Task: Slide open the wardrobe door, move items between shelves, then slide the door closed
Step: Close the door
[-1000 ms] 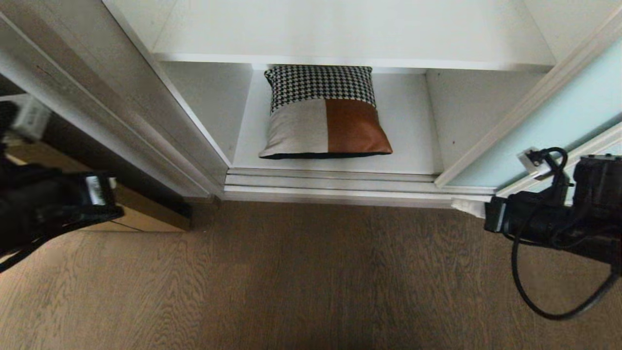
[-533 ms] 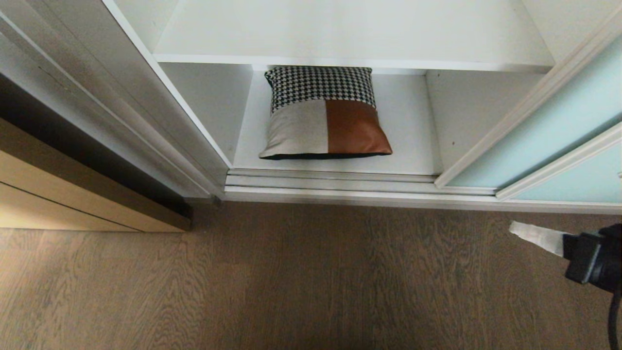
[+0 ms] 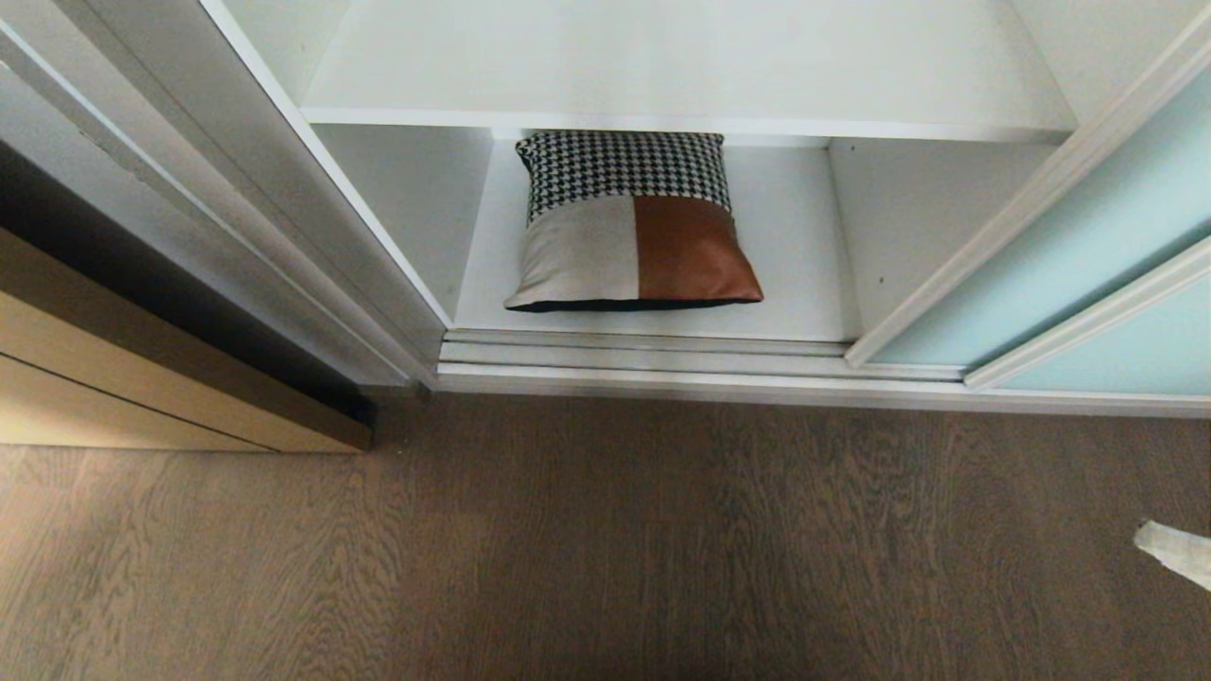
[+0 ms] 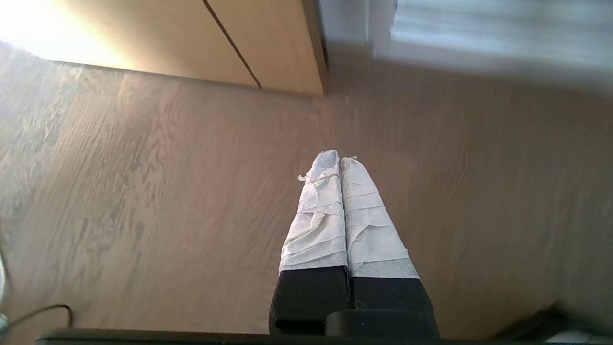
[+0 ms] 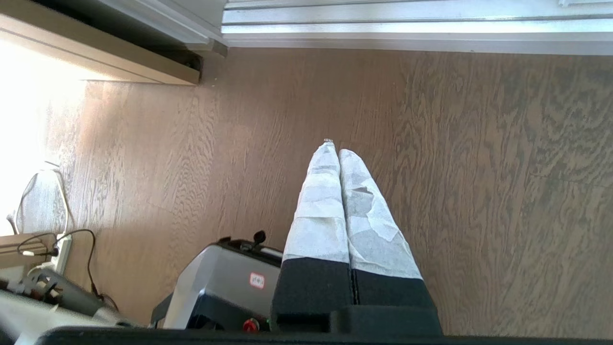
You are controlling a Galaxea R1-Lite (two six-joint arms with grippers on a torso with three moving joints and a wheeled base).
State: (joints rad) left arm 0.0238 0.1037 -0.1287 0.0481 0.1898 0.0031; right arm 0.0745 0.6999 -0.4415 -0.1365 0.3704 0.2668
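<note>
The sliding wardrobe door stood slid aside at 3 o'clock, so the wardrobe lay open. The cushion lay flat on the bottom shelf, near 12 o'clock, under the upper shelf. Left claw and right claw were pressed together, empty, over the floor. Judgement: with the cushion placed, the closing step called for a steady sideways push on the door's frame edge.

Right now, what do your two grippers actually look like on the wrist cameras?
Both match: the left gripper and right gripper each have two long tapering fingers wrapped in wrinkled white tape, set on black blocky bases. The right gripper's tape is torn in patches. A thin black cable trails at the edge of the left wrist view.
</note>
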